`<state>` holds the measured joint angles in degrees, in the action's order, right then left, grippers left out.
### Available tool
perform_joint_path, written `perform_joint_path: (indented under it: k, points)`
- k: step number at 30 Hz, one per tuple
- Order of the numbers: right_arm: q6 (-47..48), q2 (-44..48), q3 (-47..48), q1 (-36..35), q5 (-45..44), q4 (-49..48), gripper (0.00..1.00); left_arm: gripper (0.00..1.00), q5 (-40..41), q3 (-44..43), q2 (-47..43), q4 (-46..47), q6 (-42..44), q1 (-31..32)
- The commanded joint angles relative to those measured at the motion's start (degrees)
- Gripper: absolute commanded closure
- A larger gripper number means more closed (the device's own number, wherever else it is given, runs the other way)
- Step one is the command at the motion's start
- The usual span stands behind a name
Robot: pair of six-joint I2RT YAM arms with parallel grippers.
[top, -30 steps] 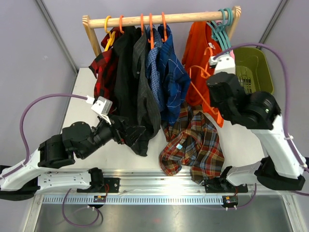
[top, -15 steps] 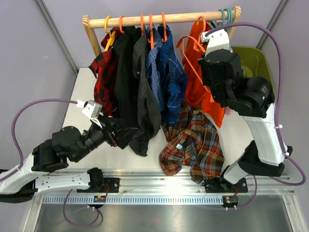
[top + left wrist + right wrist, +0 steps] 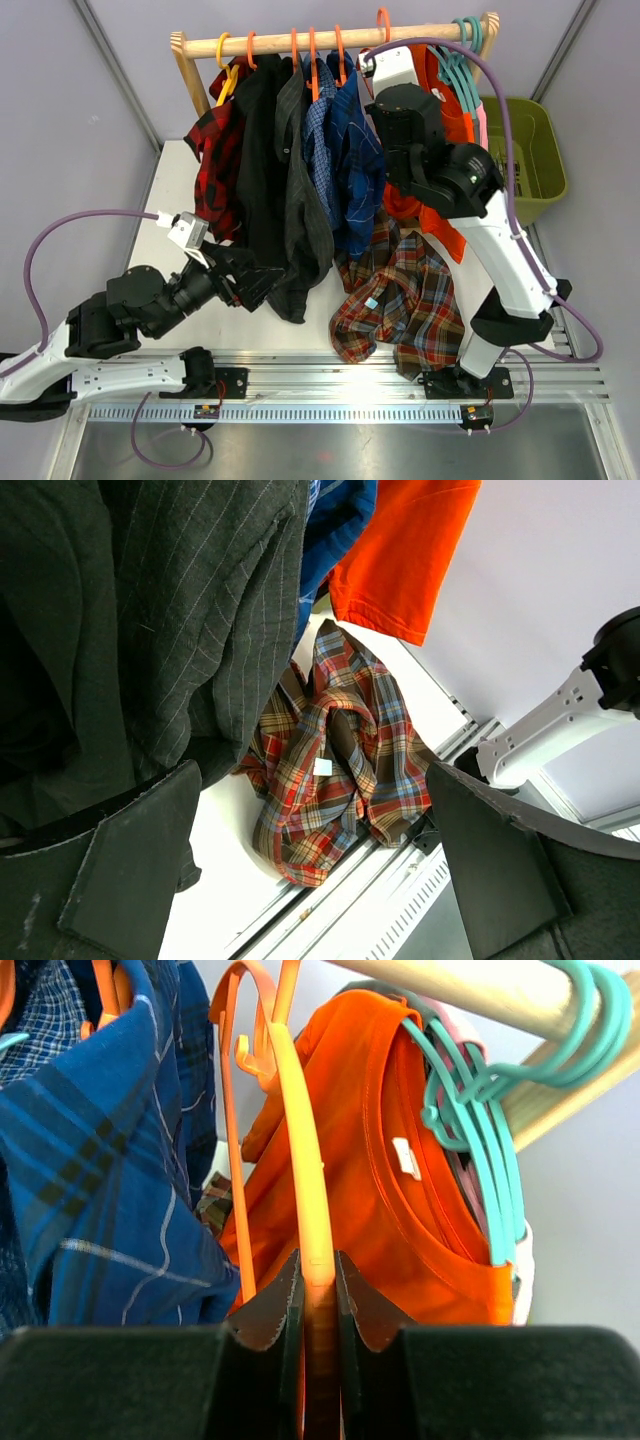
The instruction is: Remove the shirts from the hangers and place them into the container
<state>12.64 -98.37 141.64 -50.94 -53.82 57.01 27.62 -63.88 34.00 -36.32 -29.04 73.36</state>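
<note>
Where right jaws close, orange hanger (image 3: 306,1170) pinched between them

Wooden rail (image 3: 275,42) across top, white table (image 3: 165,190), seemingly metal track (image 3: 330,385)

Along the rail (image 3: 330,40) hang a red-black plaid shirt (image 3: 212,150) on a yellow hanger (image 3: 225,80), then a black shirt (image 3: 258,150), a grey pinstriped shirt (image 3: 300,200), a light blue check shirt (image 3: 320,130) and a dark blue plaid shirt (image 3: 358,170) on orange hangers (image 3: 313,60). Further right an orange shirt (image 3: 380,1160) hangs under the teal hangers (image 3: 462,50), with a sliver of pink shirt (image 3: 450,1020) behind it. A bare orange hanger (image 3: 300,1160) stands upright between the dark blue plaid and orange shirts, pinched in the right gripper (image 3: 318,1300); a brown-red-teal plaid shirt (image 3: 400,300) lies crumpled on the table (image 3: 170,190) below, and the olive-green basket (image 3: 530,140) sits at the far right
</note>
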Motion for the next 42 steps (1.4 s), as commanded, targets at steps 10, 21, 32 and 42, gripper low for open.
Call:
perform_joint_path:
  k: [10, 21, 32, 42]
  points:
    - [-4.5, 0.5, -6.7, 5.0, -0.2, -2.3, 1.00, 0.01, -0.4, 1.5, -2.5, 3.1, -1.7, 0.2]
    - [-12.1, 7.7, -9.8, 4.7, 4.9, 5.0, 0.01, 0.01, -0.6, 1.7, -2.0, 3.0, -2.1, 0.2]
    - [-28.7, 22.6, -31.1, -11.1, 13.9, 9.7, 0.00, 0.01, -1.2, 0.7, 1.2, 2.3, -2.0, 0.2]
    - [-59.0, 29.2, -58.6, -26.8, 8.8, 18.0, 0.01, 0.01, -1.1, 0.6, 1.1, 0.9, -3.0, 0.2]
